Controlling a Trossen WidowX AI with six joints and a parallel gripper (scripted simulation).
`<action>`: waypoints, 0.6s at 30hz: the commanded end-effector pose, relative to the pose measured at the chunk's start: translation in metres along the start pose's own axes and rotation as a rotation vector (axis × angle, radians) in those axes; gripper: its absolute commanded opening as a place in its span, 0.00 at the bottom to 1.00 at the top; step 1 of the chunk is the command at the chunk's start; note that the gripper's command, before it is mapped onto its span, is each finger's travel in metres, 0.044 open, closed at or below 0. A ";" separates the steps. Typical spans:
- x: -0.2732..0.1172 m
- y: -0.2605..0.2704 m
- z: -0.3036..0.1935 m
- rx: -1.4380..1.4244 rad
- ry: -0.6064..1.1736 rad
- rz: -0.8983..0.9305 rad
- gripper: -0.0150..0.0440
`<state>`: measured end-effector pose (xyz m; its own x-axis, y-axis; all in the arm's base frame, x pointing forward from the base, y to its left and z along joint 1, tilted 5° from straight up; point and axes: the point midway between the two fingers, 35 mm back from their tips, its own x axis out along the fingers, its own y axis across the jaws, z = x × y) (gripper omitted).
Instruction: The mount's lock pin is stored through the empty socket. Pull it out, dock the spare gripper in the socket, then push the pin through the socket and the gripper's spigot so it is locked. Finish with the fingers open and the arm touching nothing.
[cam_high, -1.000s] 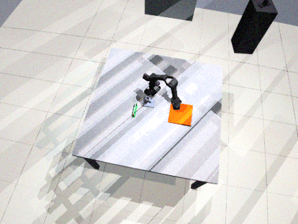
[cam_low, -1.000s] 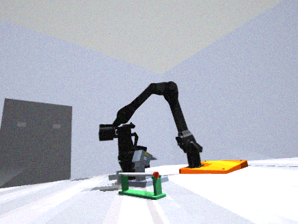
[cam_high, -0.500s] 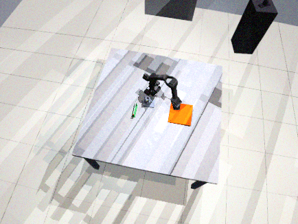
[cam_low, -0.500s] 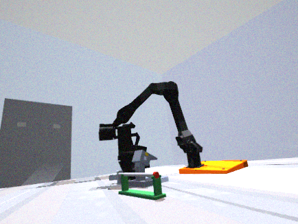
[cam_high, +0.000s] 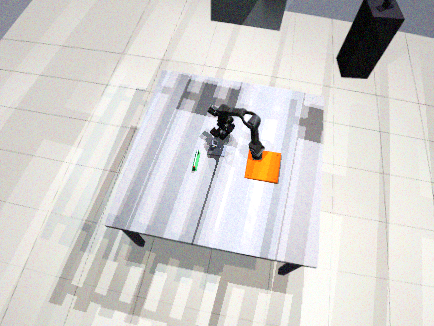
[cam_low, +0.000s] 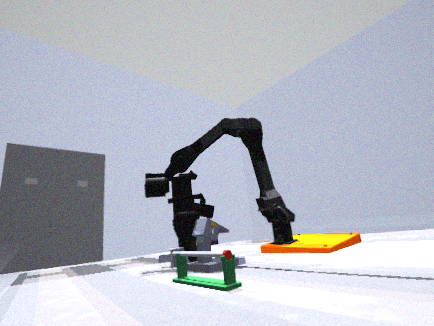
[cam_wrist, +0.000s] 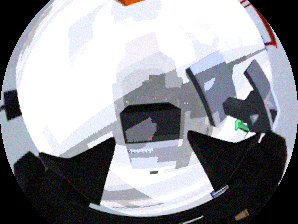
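Note:
My gripper (cam_high: 220, 131) (cam_low: 185, 216) (cam_wrist: 152, 138) points straight down over the grey mount (cam_high: 214, 148) (cam_low: 208, 231) and its fingers stand wide open. The black spare gripper (cam_low: 184, 236) (cam_wrist: 152, 121) stands upright at the mount's socket, right between my open fingers. I cannot tell whether the fingers still touch it. The lock pin (cam_low: 200, 254) with its red knob (cam_low: 227, 254) lies across a green rack (cam_high: 196, 161) (cam_low: 206, 281) in front of the mount, apart from the socket. A bit of the green rack (cam_wrist: 241, 124) shows at the right of the wrist view.
The arm's foot stands on an orange base plate (cam_high: 267, 170) (cam_low: 320, 242) to the right of the mount. Dark blocks (cam_high: 370, 40) (cam_high: 247, 12) stand on the floor beyond the table, and one dark block (cam_low: 50, 205) shows at the left in the exterior view.

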<state>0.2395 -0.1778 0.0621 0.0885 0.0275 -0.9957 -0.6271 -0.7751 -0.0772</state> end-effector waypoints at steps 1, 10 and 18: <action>-0.009 0.000 0.000 -0.001 0.001 0.000 1.00; -0.029 0.000 0.003 0.005 -0.007 0.000 1.00; -0.024 0.000 0.004 0.007 -0.010 0.000 1.00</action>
<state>0.2349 -0.1767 0.0876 0.0821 0.0324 -0.9961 -0.6327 -0.7706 -0.0772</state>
